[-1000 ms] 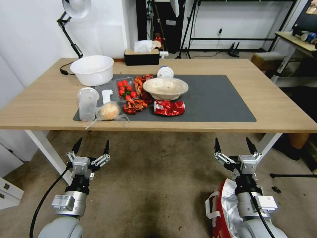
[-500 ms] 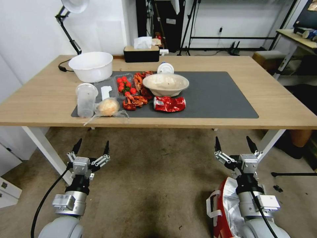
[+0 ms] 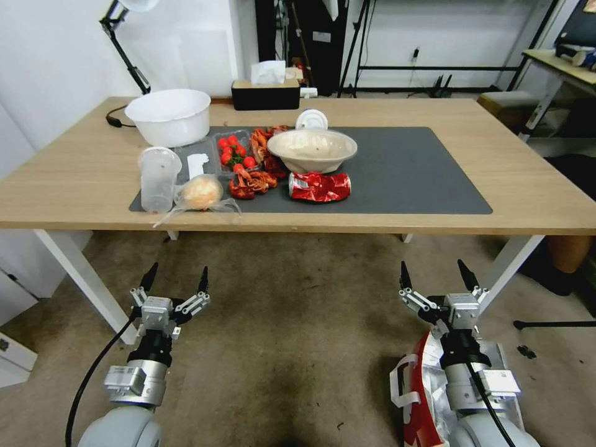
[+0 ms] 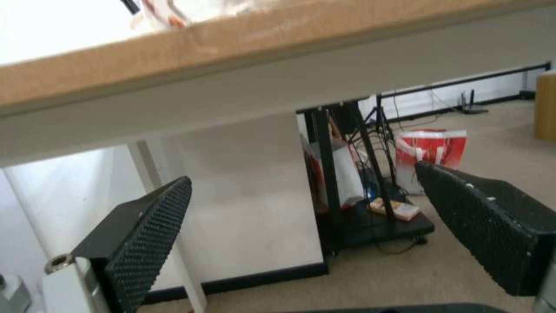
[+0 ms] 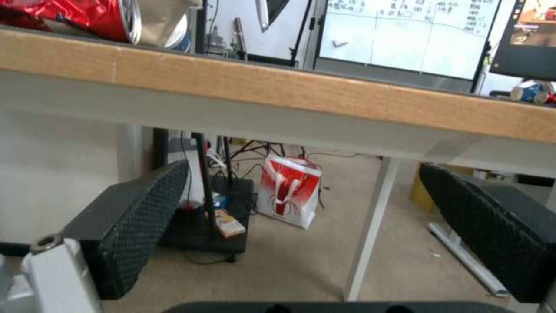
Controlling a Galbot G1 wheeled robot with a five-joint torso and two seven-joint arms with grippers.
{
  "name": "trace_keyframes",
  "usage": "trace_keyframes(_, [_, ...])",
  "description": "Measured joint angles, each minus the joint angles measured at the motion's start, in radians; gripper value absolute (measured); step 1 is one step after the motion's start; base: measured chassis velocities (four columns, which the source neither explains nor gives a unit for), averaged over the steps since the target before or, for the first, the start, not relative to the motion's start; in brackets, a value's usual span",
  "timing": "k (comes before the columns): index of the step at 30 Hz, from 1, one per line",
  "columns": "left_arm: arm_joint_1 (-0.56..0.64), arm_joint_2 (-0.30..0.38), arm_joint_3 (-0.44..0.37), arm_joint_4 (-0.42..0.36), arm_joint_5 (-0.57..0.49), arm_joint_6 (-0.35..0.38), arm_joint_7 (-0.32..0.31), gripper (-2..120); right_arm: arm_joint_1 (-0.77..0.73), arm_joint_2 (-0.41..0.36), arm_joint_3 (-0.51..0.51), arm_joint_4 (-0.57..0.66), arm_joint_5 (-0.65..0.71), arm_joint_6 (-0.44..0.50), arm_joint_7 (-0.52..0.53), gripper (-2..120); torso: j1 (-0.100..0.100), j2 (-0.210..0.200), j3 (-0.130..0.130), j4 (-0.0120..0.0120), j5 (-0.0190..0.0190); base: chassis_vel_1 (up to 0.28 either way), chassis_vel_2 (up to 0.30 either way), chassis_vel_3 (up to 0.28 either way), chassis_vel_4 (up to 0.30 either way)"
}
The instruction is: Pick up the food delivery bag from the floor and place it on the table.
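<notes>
Comparing the head view with the ones just before it, the whole picture has slid: the table (image 3: 540, 205) now sits a little higher in the frame, and more of the floor (image 3: 298, 310) shows under its near edge, which reads as the camera moving with the robot, not the table's things being shifted. Both arms hang in the same low pose below the near edge. The left gripper (image 3: 176, 280) is on the near left with its fingers spread wide and nothing between them; the right gripper (image 3: 433, 275) is on the near right, likewise splayed and empty. The food delivery bag (image 3: 422, 391) stands on the carpet at the near right, directly under the right forearm and partly hidden by it, its red side, foil lining and white strap handle visible. On the dark mat the crushed red can (image 3: 320, 186) and the beige bowl (image 3: 312, 149) lie as before. My reading is that the pick-up has not begun: no gripper touches the bag, and the shift only opens up the view of the floor.
</notes>
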Motion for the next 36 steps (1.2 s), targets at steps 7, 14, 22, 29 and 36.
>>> trace_keyframes(7, [-0.006,-0.002,0.001,0.003,0.001,0.003,0.0,97,0.001,0.001,-0.001,-0.01,-0.001,0.005,0.0,100,-0.011,-0.03,-0.019,0.0,0.0,0.0,0.0,0.0,0.0])
trace_keyframes(14, [-0.007,-0.003,0.006,0.007,0.005,0.003,-0.001,97,0.004,0.005,-0.001,-0.019,-0.001,0.013,-0.001,100,-0.023,-0.06,-0.037,0.0,0.0001,0.0,0.0,0.0,0.0])
trace_keyframes(22, [-0.004,-0.006,0.006,0.017,0.013,0.0,-0.004,97,0.013,0.008,-0.009,-0.03,-0.001,0.014,-0.006,100,-0.035,-0.09,-0.056,0.0,0.0,0.0,0.0,0.0,0.0])
trace_keyframes(29, [-0.004,-0.009,0.004,0.018,0.014,0.0,-0.003,97,0.015,0.003,-0.007,-0.039,0.003,0.018,-0.011,100,-0.044,-0.117,-0.072,0.0,0.0,0.0,0.0,0.0,0.0])
trace_keyframes(36, [-0.001,-0.011,0.004,0.014,0.019,-0.001,0.004,97,0.015,0.005,-0.007,-0.031,0.004,0.013,-0.011,100,-0.055,-0.147,-0.092,0.0,0.0,0.0,0.0,0.0,0.0])
